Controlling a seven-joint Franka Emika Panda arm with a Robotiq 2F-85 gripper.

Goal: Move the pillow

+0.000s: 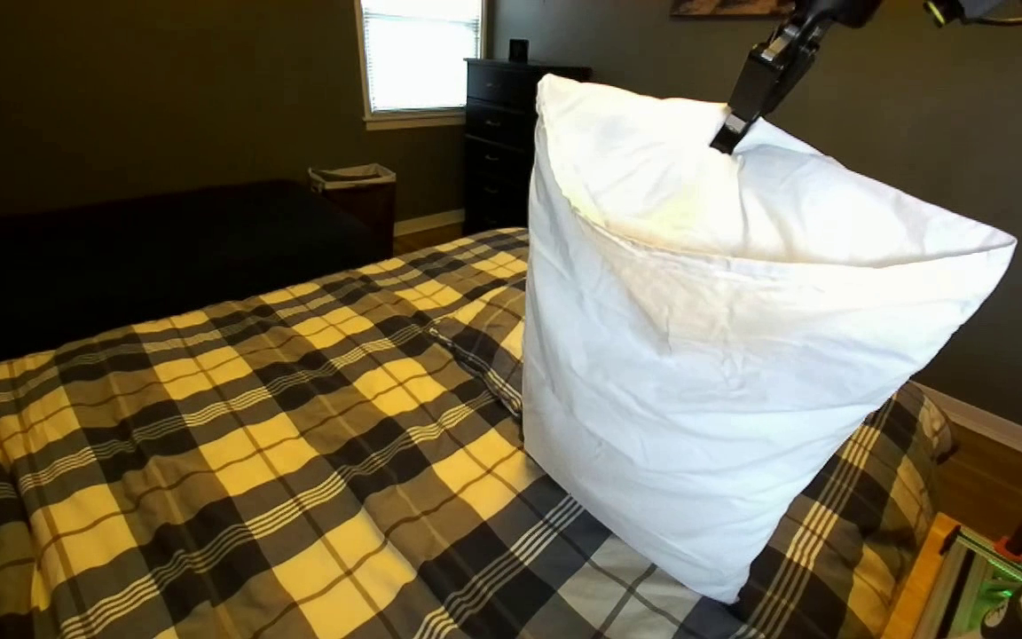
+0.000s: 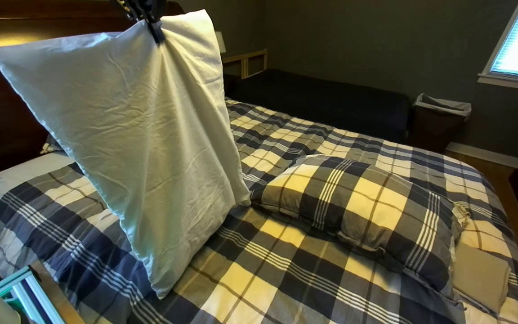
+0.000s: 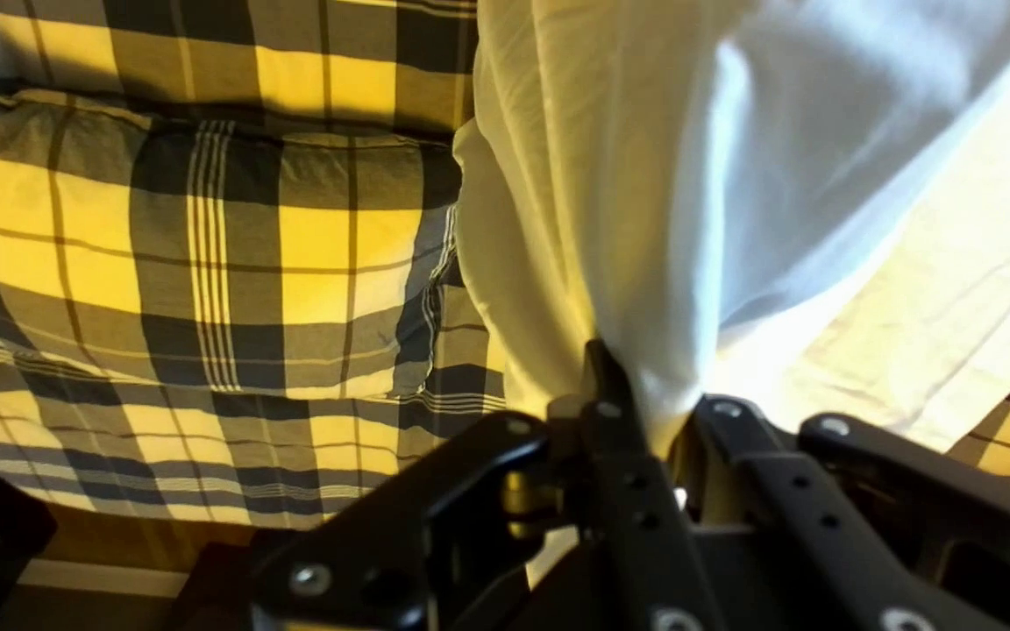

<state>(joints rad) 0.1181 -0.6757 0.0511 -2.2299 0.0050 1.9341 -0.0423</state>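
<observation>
The white pillow (image 1: 697, 382) hangs upright and slightly tilted above the bed, large in both exterior views. My gripper (image 1: 729, 133) pinches cloth at its upper edge, the open mouth of the case sagging forward. From behind, the pillow (image 2: 151, 135) shows creases running down from the gripper (image 2: 155, 33). In the wrist view the white cloth (image 3: 663, 219) gathers into a narrow fold between the fingers of the gripper (image 3: 656, 394). One lower corner reaches down to the plaid bedding; whether it touches I cannot tell.
A plaid pillow (image 2: 353, 202) lies on the checked bed (image 1: 280, 461) beside the white one. A folded beige cloth (image 2: 481, 274) rests past it. The wooden headboard (image 2: 38, 27) stands behind, and a metal frame (image 1: 963, 577) stands at the bed's edge.
</observation>
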